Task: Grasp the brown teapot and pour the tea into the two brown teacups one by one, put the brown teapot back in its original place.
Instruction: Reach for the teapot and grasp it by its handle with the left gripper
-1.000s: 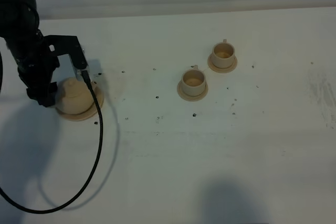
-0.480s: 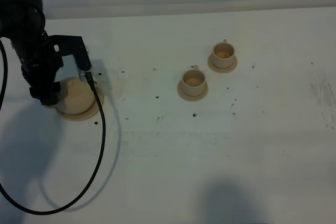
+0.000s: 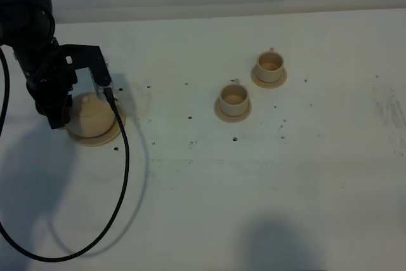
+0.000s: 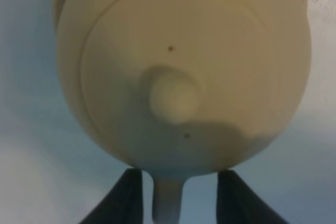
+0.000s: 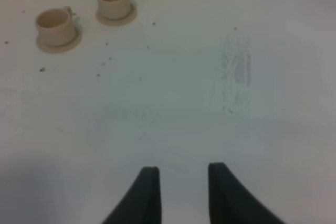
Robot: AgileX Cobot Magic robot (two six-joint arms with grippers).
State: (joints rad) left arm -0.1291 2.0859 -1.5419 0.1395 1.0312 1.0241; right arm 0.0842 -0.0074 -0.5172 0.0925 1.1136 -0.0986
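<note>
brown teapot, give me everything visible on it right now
The brown teapot is squat, round and pale tan, matte like clay, with a round lid and a small knob. It stands upright on its wide saucer at the left of the table. Its handle points into the left gripper, whose fingers flank it with gaps on both sides. The spout cannot be made out.

Teapot (image 3: pixel 89 113) on its saucer (image 3: pixel 101 139), beneath the left end effector (image 4: pixel 181 198); near teacup (image 3: pixel 234 97) and far teacup (image 3: pixel 270 63) stand well to its right on the tabletop (image 3: pixel 254 188).
</note>
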